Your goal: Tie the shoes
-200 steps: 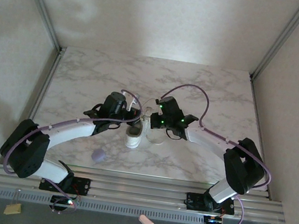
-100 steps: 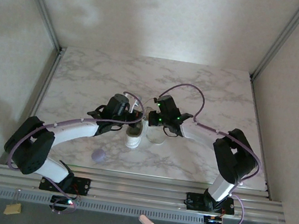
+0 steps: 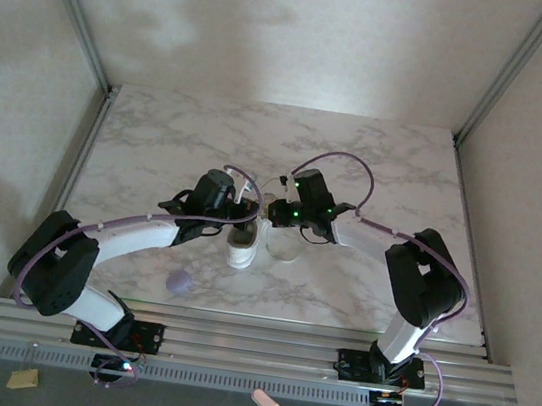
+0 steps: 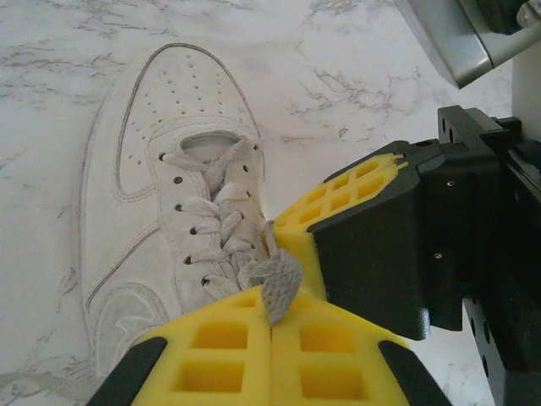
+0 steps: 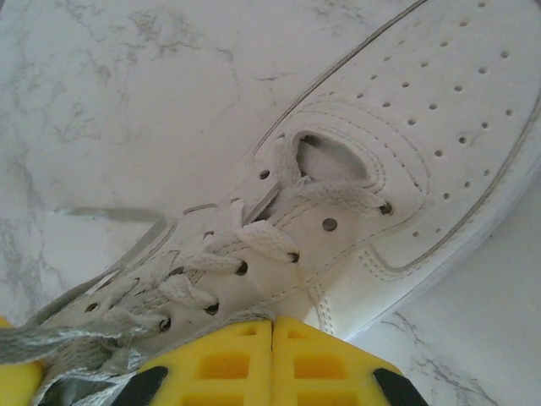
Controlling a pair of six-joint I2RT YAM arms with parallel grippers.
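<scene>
One white sneaker lies on the marble table, just ahead of both claws. The left gripper is clamped tight on one lace. The right gripper, pads pressed together, hangs by the shoe's side; whether it pinches anything is unclear. One lavender blob lies nearer the table's front edge than the left claw.

We see dim, soft light in the top view, brightest on the back wall just above the marble table, with grey shadows mottling the side walls. Our wrist views are brighter and even: the sneaker looks sharp, while the lace nearest the lens softens.
</scene>
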